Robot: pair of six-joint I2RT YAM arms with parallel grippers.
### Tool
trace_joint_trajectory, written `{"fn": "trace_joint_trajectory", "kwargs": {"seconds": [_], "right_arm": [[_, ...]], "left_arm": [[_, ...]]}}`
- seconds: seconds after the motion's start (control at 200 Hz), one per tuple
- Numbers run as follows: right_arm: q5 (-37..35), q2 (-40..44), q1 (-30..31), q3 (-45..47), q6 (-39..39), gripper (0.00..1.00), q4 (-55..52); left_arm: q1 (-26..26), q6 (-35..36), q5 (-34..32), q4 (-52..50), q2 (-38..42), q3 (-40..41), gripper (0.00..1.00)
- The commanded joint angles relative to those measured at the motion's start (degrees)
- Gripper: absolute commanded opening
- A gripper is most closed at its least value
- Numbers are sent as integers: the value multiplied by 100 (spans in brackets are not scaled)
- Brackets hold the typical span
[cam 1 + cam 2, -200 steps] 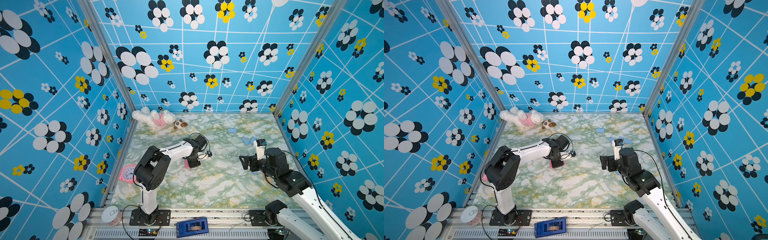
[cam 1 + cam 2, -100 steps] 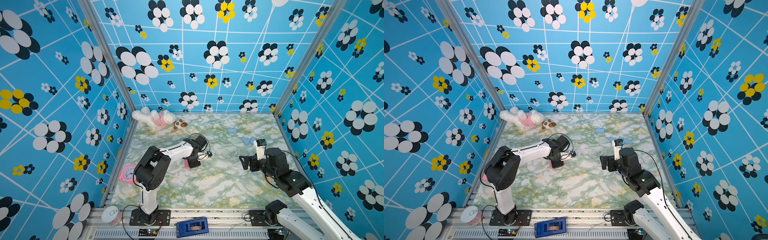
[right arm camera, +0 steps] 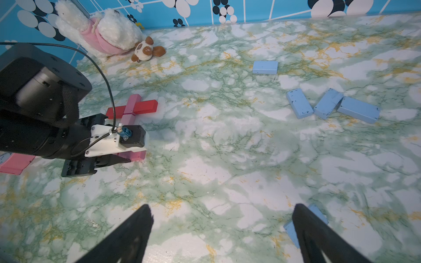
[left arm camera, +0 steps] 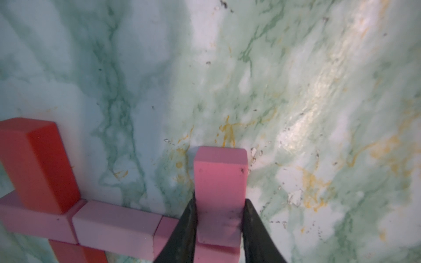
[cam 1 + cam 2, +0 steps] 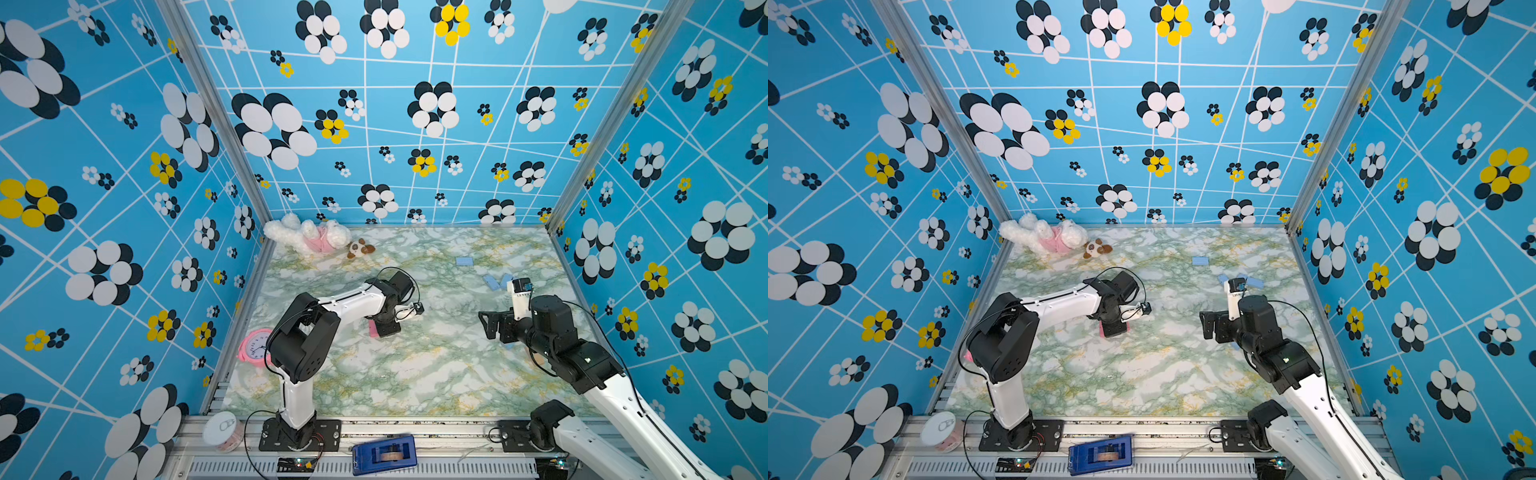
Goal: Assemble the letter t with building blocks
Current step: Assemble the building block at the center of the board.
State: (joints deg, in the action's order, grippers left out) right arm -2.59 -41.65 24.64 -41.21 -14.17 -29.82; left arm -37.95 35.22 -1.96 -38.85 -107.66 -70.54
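left claw pinching a pink block at the end of the pink row, both arms staying where they were a second earlier.
the left gripper [image 4: 219, 202] is clamping the matte, rectangular pink block [image 4: 219, 173] by its long sides, just beside the pink row [image 4: 116, 225] that two red blocks [image 4: 38, 164] are crossing. the right gripper [image 3: 222, 214] is hanging spread wide and empty over the glossy green-veined marble table [image 5: 415, 374], one light blue block [image 3: 316, 214] partly hiding behind its finger. more light blue blocks [image 3: 328, 105] are lying close together at the far right. a fluffy plush toy [image 3: 109, 29] and a round pink alarm clock [image 5: 254, 347] are sitting along the left edge.
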Motion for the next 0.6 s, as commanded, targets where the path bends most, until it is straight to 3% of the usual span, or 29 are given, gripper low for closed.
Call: {"fn": "trace_joint_trajectory", "kwargs": {"seconds": [0.0, 0.595], "right_arm": [[39, -10, 49, -74, 72, 99, 26], [48, -1, 48, -59, 46, 99, 27]], "left_arm": [[95, 44, -200, -255, -87, 251, 29], [188, 73, -292, -158, 88, 410, 30]]}}
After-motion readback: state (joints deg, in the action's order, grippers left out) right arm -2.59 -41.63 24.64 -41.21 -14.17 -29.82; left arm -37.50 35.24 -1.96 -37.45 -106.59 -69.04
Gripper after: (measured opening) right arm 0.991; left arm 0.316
